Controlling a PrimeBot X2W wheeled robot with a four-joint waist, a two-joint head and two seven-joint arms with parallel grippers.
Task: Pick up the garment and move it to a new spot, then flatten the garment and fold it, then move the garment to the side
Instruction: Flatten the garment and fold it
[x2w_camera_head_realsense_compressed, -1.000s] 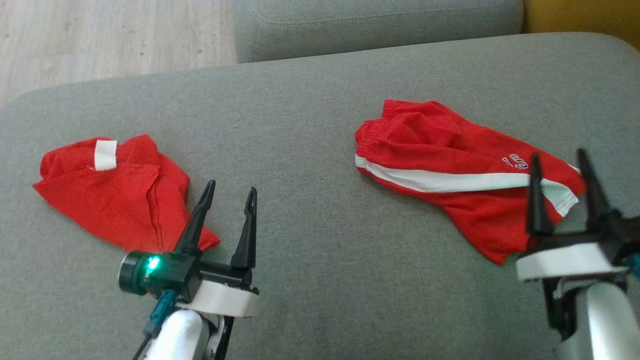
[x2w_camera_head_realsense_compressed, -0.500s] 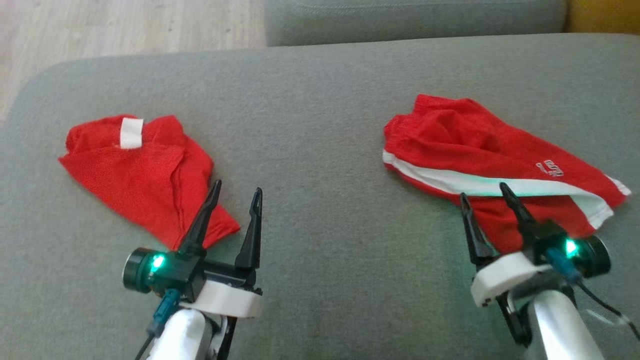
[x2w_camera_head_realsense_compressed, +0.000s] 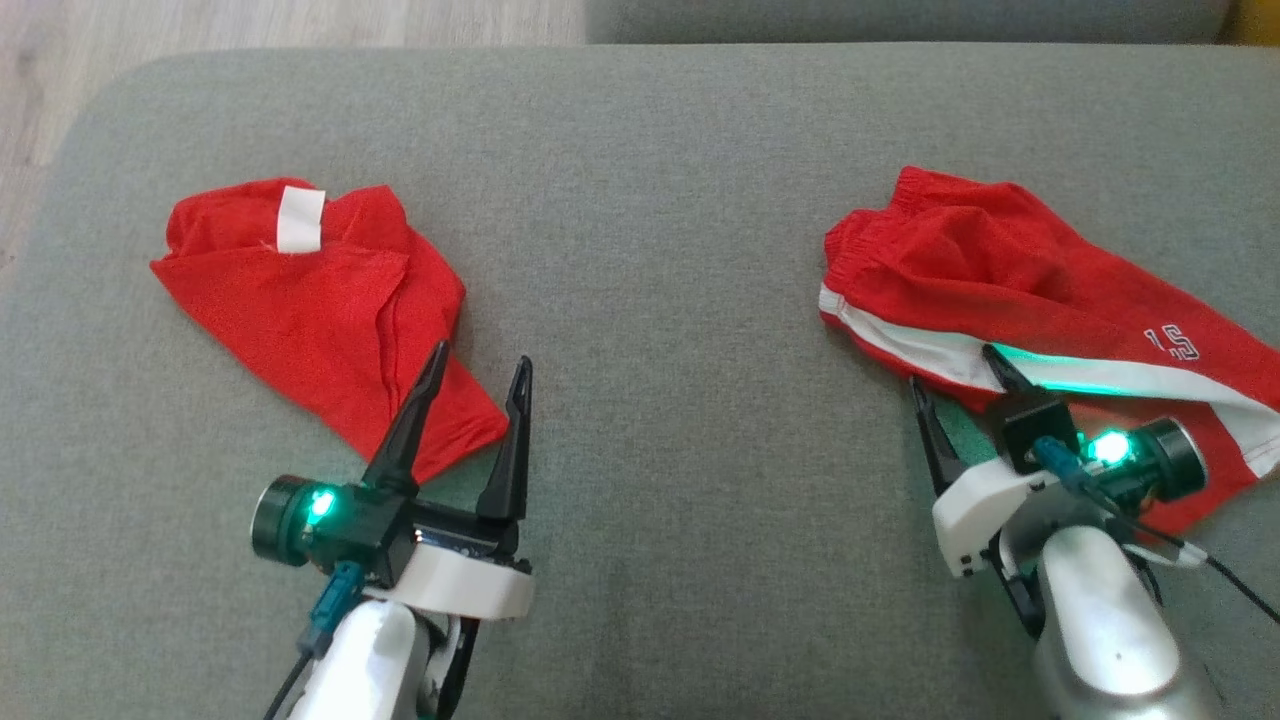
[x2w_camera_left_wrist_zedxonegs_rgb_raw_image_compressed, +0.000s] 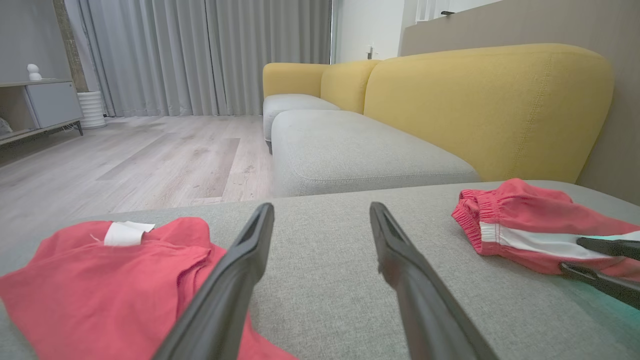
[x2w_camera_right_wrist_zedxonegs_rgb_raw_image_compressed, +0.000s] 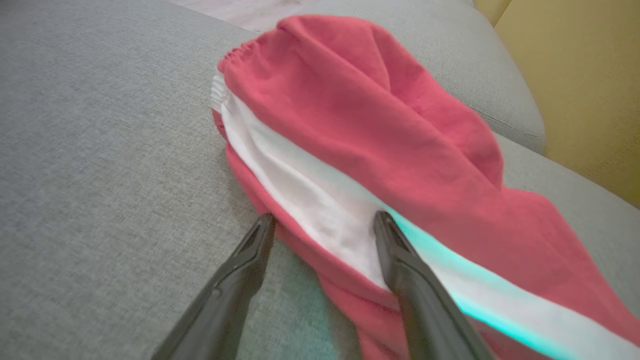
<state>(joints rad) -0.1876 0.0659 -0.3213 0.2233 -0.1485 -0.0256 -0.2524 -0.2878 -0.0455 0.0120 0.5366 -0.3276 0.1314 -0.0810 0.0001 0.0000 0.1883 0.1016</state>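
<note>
Red shorts (x2w_camera_head_realsense_compressed: 1000, 270) with a white side stripe lie crumpled on the right of the grey sofa cushion (x2w_camera_head_realsense_compressed: 660, 200). My right gripper (x2w_camera_head_realsense_compressed: 952, 368) is open at their near edge, one finger over the stripe and the other over bare cushion; the right wrist view shows the shorts (x2w_camera_right_wrist_zedxonegs_rgb_raw_image_compressed: 375, 125) just beyond the gripper (x2w_camera_right_wrist_zedxonegs_rgb_raw_image_compressed: 324, 218). A second red garment (x2w_camera_head_realsense_compressed: 310, 300) with a white tag lies folded at the left. My left gripper (x2w_camera_head_realsense_compressed: 481, 354) is open beside its near corner, holding nothing. In the left wrist view that gripper (x2w_camera_left_wrist_zedxonegs_rgb_raw_image_compressed: 321, 207) points between the red garment (x2w_camera_left_wrist_zedxonegs_rgb_raw_image_compressed: 100, 270) and the shorts (x2w_camera_left_wrist_zedxonegs_rgb_raw_image_compressed: 530, 220).
Wood floor (x2w_camera_head_realsense_compressed: 250, 20) lies beyond the cushion's rounded far-left edge. Another grey seat cushion (x2w_camera_left_wrist_zedxonegs_rgb_raw_image_compressed: 350, 150) and a yellow backrest (x2w_camera_left_wrist_zedxonegs_rgb_raw_image_compressed: 490, 100) stand behind. Bare grey fabric stretches between the two garments.
The head camera has shifted, sliding the scene right and up. My right gripper has turned and come in over the shorts' near edge by the white stripe. The left gripper stays open in place.
</note>
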